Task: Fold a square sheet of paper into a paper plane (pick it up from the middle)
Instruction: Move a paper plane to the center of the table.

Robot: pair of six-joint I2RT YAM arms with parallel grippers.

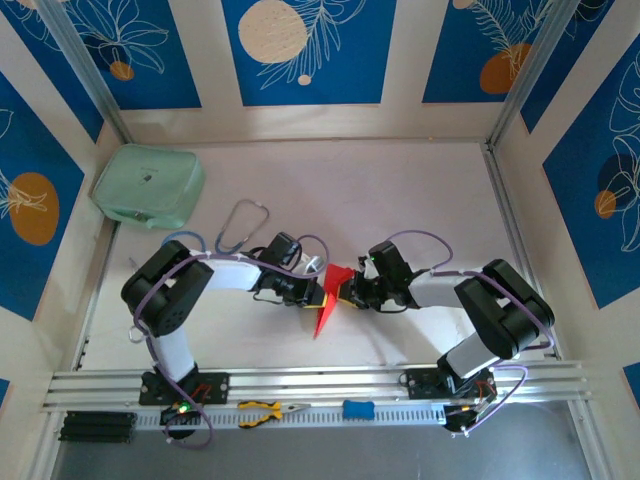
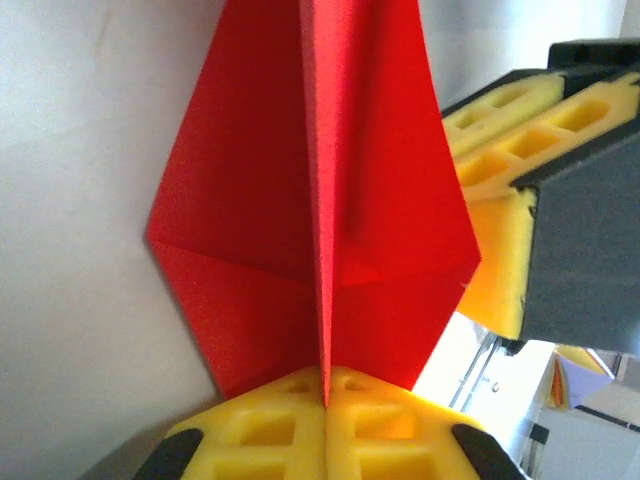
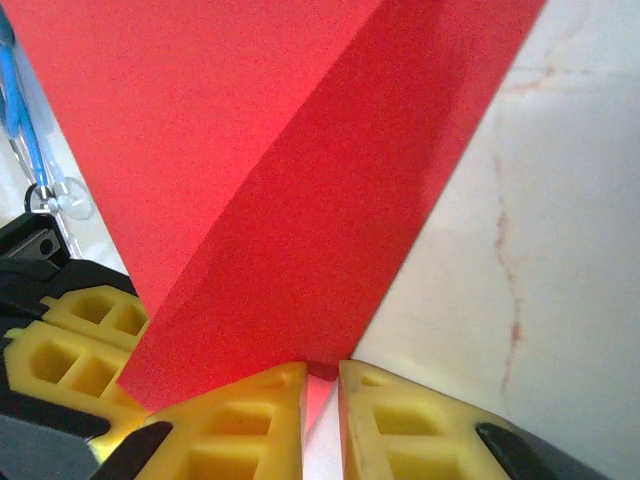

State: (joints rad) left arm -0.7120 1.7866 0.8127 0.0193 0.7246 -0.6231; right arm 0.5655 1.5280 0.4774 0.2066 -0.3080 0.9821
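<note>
This looks like a robotics lab test cell: a pale tabletop (image 1: 400,200) is boxed in by wall panels (image 1: 300,50) printed with blue leaf patterns. A slotted aluminium rail (image 1: 320,385) carries the arm bases (image 1: 180,385), on the near side of the left gripper (image 1: 320,293) and the right gripper (image 1: 344,290). Yellow-handled pliers (image 1: 265,409) lie by that rail, nearer than the left gripper, while a stethoscope (image 1: 240,225) and a mint-green pouch (image 1: 150,187) sit beyond it, off to its left.
</note>
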